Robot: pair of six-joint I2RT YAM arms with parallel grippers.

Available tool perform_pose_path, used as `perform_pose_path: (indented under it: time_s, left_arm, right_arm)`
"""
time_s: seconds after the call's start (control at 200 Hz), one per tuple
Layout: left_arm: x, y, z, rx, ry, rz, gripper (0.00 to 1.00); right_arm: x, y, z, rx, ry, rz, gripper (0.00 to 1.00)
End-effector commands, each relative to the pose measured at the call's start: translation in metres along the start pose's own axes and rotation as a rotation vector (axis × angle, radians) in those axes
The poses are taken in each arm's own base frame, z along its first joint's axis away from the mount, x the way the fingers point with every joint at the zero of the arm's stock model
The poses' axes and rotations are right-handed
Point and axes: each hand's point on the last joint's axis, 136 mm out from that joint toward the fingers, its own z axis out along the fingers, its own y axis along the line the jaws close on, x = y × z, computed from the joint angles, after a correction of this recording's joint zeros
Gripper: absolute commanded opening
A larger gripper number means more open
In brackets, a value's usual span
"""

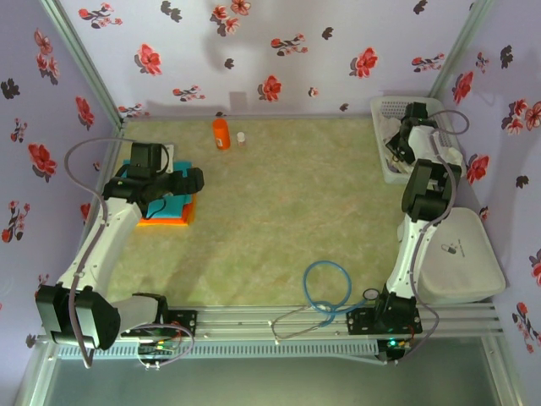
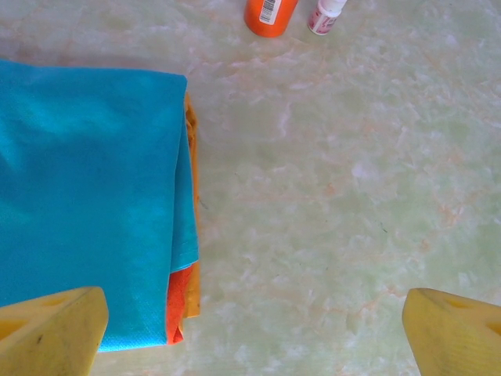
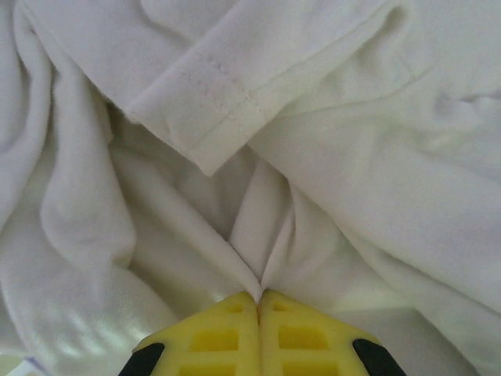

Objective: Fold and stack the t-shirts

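White t-shirt (image 3: 329,157) sits clamped in the right fingers (image 3: 211,341); left fingers (image 2: 55,329) gape over teal t-shirt (image 2: 86,196) stacked on orange t-shirt (image 2: 180,301).

Lavender walls (image 1: 279,51) printed with red and dark flowers close the space on three sides: one outward of the left gripper (image 1: 190,181), one outward of the right gripper (image 1: 396,154), and one beyond both. Bare metal posts (image 1: 84,63) stand in the far corners. Beneath the left gripper the table (image 1: 296,211) is mottled pale green with faint orange veins, softly and evenly lit. A ribbed aluminium rail (image 1: 228,320) runs along its edge, well behind both grippers.
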Motion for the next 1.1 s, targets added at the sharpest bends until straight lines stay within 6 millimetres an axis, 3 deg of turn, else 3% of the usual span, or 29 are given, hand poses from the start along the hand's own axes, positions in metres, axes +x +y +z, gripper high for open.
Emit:
perform_pose_path:
  time_s: [0.0,0.185,0.335,0.47,0.575,0.94,1.095]
  left_arm:
    - [0.004,-0.004,-0.003,0.015,0.004,0.023,0.97]
    - [0.004,-0.003,-0.003,0.014,0.003,0.022,0.97]
    - [0.003,-0.004,-0.003,0.015,-0.002,0.021,0.97]
    - [0.003,-0.004,-0.004,0.017,-0.003,0.019,0.97]
    - [0.003,-0.005,-0.003,0.021,-0.007,0.022,0.97]
    - [0.005,-0.007,0.001,0.030,-0.001,0.024,0.97]
    - [0.004,-0.008,0.001,0.037,-0.005,0.027,0.97]
  right_arm:
    - [-0.035,0.005,-0.058,-0.041,-0.162,0.027,0.00]
    - [-0.061,0.010,-0.123,-0.115,-0.332,0.052,0.00]
    - [-0.059,0.009,-0.158,-0.190,-0.445,0.077,0.00]
    - [-0.039,0.011,-0.180,-0.195,-0.506,0.045,0.00]
    - [-0.026,0.006,-0.210,-0.173,-0.631,0.011,0.00]
    - [0.016,-0.009,-0.358,-0.164,-1.030,-0.088,0.00]
    - [0.040,-0.002,-0.399,-0.223,-1.116,-0.170,0.00]
